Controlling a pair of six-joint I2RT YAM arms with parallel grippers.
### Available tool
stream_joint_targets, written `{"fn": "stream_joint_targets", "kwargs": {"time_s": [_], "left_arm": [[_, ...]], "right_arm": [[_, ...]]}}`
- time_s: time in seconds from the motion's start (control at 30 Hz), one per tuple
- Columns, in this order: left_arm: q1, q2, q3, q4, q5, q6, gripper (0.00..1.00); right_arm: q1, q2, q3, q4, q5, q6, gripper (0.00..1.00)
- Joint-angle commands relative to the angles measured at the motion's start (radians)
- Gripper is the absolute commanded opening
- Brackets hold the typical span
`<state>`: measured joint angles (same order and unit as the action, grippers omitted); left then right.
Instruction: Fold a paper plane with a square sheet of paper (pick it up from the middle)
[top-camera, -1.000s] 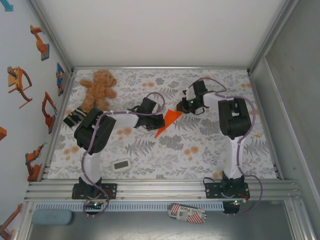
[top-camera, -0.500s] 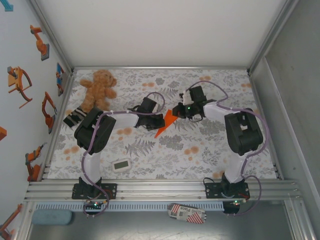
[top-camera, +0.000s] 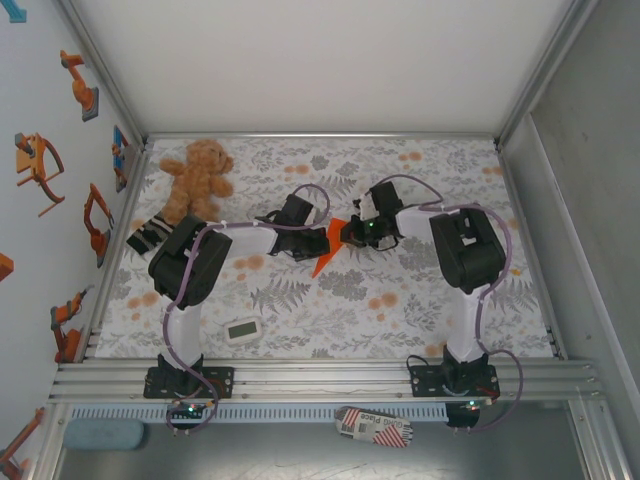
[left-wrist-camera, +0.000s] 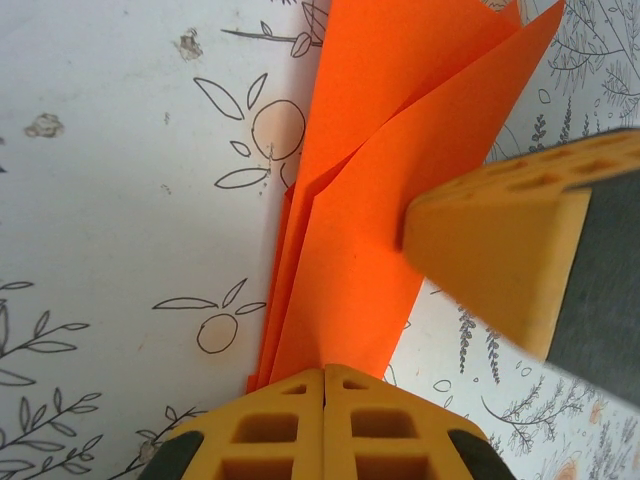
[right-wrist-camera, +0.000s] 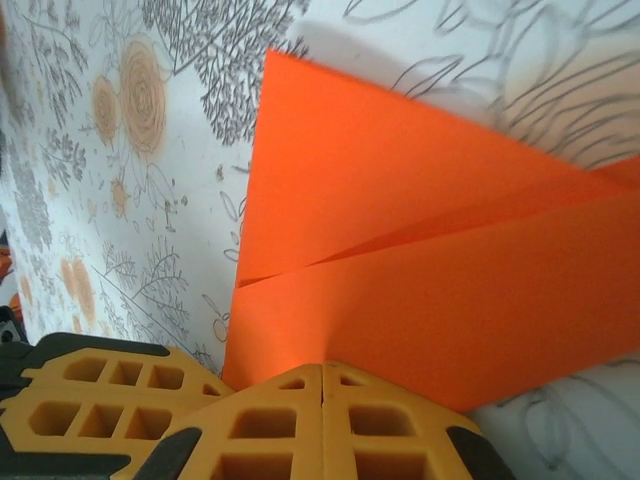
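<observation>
Robotics lab test cell, not a home or shop. What shows it: silver aluminium-extrusion frame (top-camera: 320, 375) boxes in the table, w/ plain white back panel (top-camera: 320, 60) & dull grey side panel (top-camera: 595, 180). Two white-and-black robot arms, left (top-camera: 190, 265) & right (top-camera: 465, 245), sit side by side on black base plates (top-camera: 160, 382) bolted to the front rail. Thin purple cables (top-camera: 165, 335) run along each arm. Slotted grey cable duct (top-camera: 270, 412) lies just below the rail. Pale left wall (top-camera: 40, 90) carries orange robot-arm stickers (top-camera: 38, 168). Tabletop has a grey-and-orange floral-print cloth (top-camera: 400, 300), w/ props on it: fluffy brown teddy bear (top-camera: 197, 175) & small white rectangular timer (top-camera: 243, 330).
</observation>
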<state>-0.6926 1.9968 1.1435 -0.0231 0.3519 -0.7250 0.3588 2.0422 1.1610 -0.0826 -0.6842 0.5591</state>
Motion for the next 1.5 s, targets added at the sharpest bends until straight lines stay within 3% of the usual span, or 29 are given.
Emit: {"fn": "stream_joint_targets", "kwargs": {"time_s": [0.0,0.37,0.53,0.67,0.97,1.2,1.47], "left_arm": [[0.002,0.066,-0.054,-0.205,-0.073,-0.001,0.00],[0.001,0.010,0.003,-0.192,-0.044,0.021,0.01],[0.004,-0.136,0.067,-0.115,-0.023,-0.014,0.23],[0.022,-0.244,0.043,-0.117,-0.092,-0.030,0.37],[0.137,-0.469,-0.150,-0.250,-0.280,0.031,0.74],[0.213,-0.608,-0.253,-0.347,-0.449,0.098,1.00],[0.257,-0.715,-0.328,-0.358,-0.470,0.136,0.96]], "right_arm": [[-0.097,0.043,0.031,0.012,0.104,0.008,0.00],[-0.149,0.049,0.259,-0.183,0.200,-0.066,0.00],[-0.146,-0.098,0.195,-0.207,0.233,-0.035,0.00],[-0.128,-0.214,0.097,-0.223,0.287,0.005,0.12],[0.068,-0.328,0.054,-0.368,0.498,0.098,0.37],[0.264,-0.193,0.218,-0.485,0.689,0.242,0.47],[0.384,0.000,0.447,-0.671,0.908,0.340,0.52]]}}
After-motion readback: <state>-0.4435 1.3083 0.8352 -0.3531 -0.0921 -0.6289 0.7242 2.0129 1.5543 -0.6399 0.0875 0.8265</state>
